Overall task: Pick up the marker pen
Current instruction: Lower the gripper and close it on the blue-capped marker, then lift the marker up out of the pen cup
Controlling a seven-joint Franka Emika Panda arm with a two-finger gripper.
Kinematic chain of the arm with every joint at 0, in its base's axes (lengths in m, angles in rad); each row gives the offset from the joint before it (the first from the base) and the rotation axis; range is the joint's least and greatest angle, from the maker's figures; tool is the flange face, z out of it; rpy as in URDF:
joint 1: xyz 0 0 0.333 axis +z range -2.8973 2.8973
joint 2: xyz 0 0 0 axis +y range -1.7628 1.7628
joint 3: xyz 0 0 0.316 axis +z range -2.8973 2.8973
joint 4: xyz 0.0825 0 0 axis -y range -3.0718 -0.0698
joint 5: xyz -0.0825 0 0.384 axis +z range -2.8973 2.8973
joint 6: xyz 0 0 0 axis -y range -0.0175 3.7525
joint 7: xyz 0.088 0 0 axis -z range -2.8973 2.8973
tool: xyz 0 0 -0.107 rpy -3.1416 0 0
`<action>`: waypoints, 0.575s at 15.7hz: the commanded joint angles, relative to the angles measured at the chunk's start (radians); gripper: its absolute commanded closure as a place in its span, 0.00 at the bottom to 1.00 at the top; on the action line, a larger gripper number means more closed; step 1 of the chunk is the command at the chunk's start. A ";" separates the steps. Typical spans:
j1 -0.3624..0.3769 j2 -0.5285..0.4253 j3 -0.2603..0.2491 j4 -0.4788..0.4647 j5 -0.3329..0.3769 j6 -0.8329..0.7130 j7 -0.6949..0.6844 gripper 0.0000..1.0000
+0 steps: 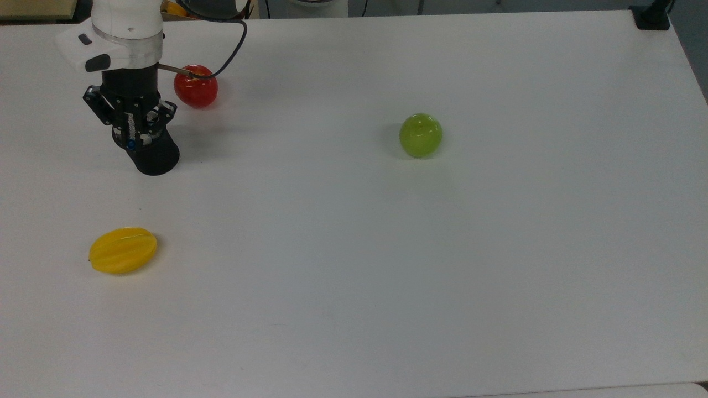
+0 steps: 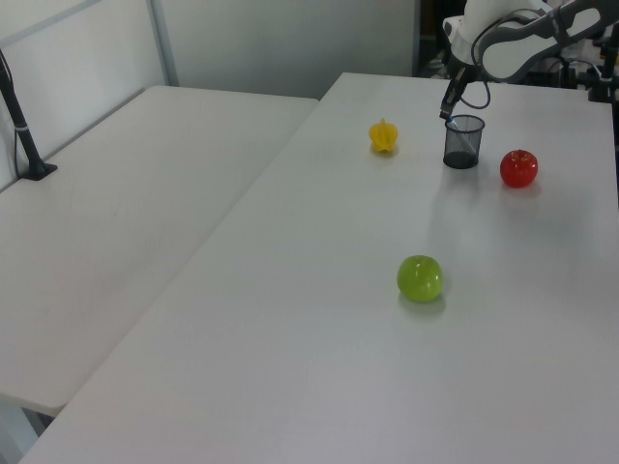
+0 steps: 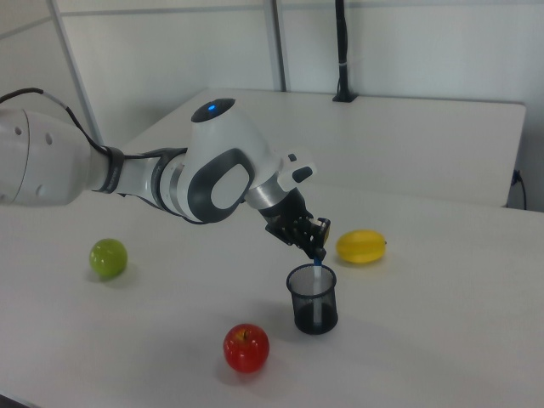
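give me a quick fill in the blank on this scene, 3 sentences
1. The gripper is shut on the marker pen, which stands in a black mesh ____.
2. The fruit nearest the pen cup in the right view is the ____ apple.
3. In the top view, the yellow fruit lies toward the ____ edge from the cup.

Missing words: cup; red; bottom
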 commanded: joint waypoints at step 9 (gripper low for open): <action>-0.022 -0.185 -0.001 0.024 -0.003 0.007 0.025 1.00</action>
